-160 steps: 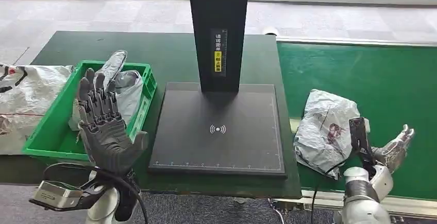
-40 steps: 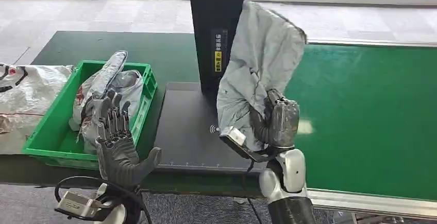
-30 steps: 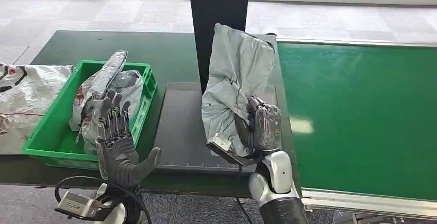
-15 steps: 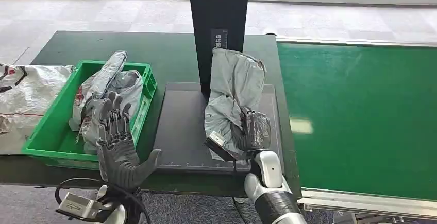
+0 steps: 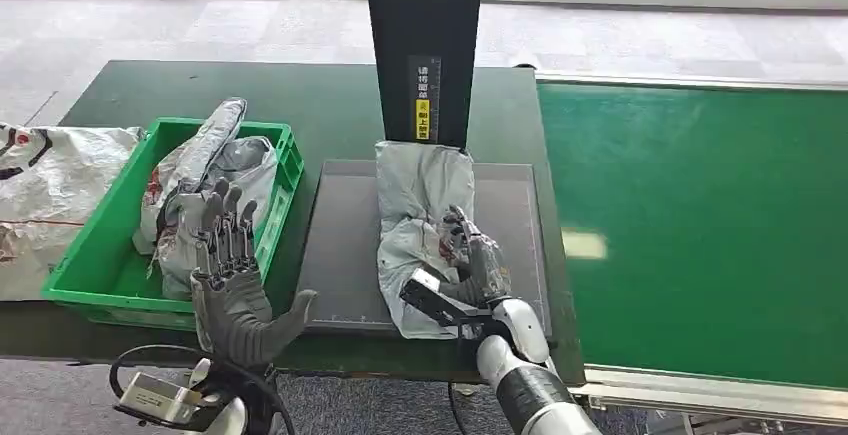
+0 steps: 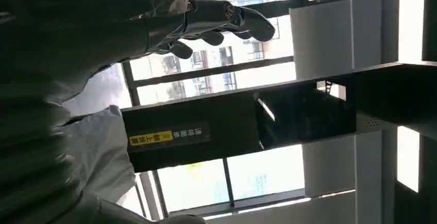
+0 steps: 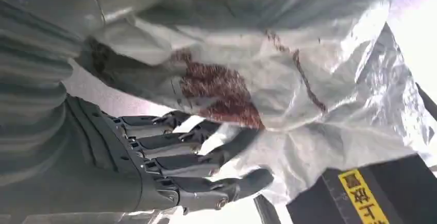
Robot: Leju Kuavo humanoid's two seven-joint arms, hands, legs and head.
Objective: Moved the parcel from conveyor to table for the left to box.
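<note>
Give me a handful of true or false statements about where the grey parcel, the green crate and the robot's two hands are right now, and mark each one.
1. The grey parcel lies on the black scanner plate. True.
2. The parcel is on the green conveyor belt. False: the belt is bare; the parcel is on the plate on the table.
3. The right hand is at the parcel, fingers against it. True.
4. The left hand holds a parcel. False: it is raised and holds nothing, fingers apart.
5. The green crate is empty. False: grey bags lie in it.
</note>
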